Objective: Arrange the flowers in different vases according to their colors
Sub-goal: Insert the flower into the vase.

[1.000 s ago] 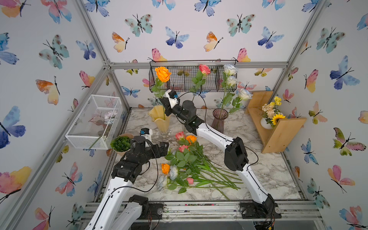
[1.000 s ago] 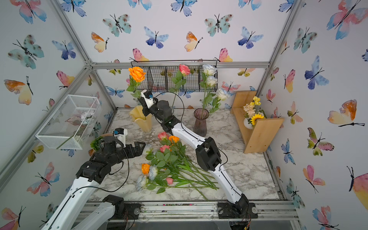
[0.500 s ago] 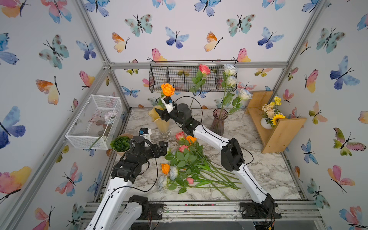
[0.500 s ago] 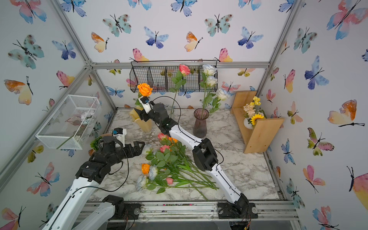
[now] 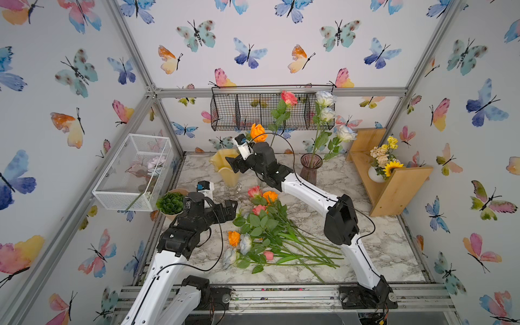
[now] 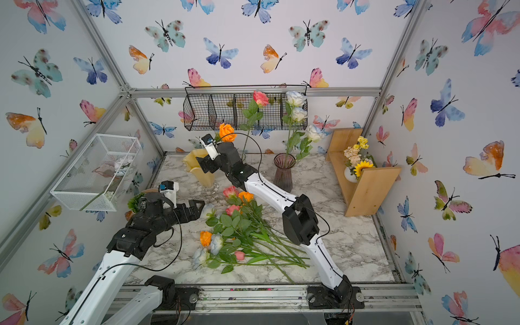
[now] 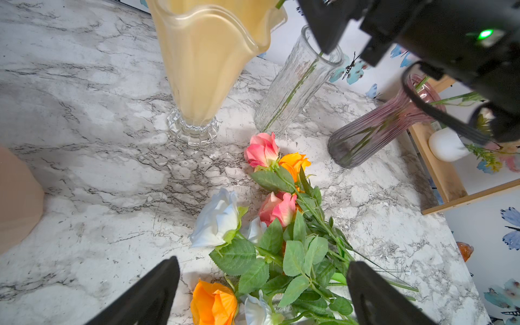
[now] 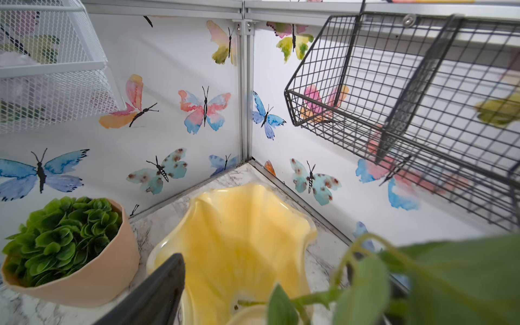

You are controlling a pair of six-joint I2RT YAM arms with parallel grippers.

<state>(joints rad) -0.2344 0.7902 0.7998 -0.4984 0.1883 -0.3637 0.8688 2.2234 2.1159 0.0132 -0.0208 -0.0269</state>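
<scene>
R gripper [image 5: 233, 167] is seen w/ jaws spread at the rim of the yellow vase [image 5: 225, 168], near the far-left corner of the desk [image 5: 380, 239] — the orange rose [image 5: 258, 132] is stood upright in that vase. L gripper [image 7: 263, 266] is held wide open, empty, over the loose flowers [image 5: 267, 225] piled mid-desk. By the far edge, the pink rose [image 5: 289, 97] is set in the clear vase [image 7: 295, 84] and the white roses [image 5: 326, 114] in the purple vase [image 5: 310, 168].

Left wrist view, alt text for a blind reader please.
Pink, orange and white flowers lie on a marble table before the open left pincer; behind stand a yellow vase, a clear vase holding one stem, and a purple vase.
</scene>
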